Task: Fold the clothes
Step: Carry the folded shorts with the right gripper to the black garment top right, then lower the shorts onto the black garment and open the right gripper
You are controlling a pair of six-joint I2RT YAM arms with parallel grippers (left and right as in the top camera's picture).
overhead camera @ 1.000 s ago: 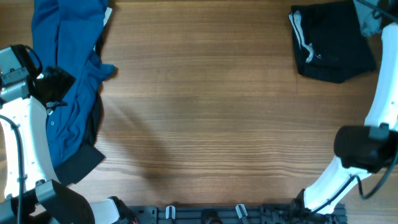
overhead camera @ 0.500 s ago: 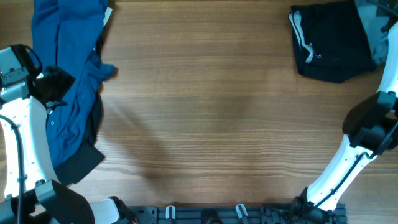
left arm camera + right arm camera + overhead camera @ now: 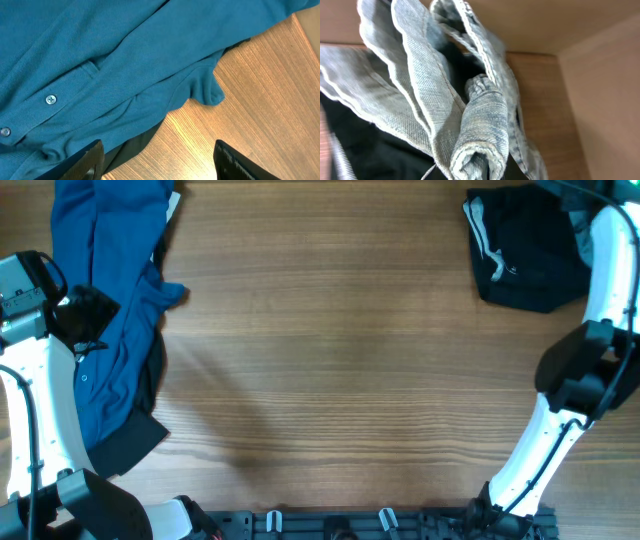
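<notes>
Overhead: wood-grain table (image 3: 330, 380) under clothes (image 3: 110, 310)

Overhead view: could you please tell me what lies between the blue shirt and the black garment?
Only bare table separates blue shirt and black garment, seen overhead.

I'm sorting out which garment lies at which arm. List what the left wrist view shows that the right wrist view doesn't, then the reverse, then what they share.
Left wrist only: the dark blue buttoned shirt with two white buttons, and the left gripper, fingers spread wide.
Right wrist only: the pale blue washed-denim shorts, bunched up, one hem rolled; dark fingertips show at the bottom edge.
Both: the wooden table and black fabric lying under the coloured garment.
</notes>
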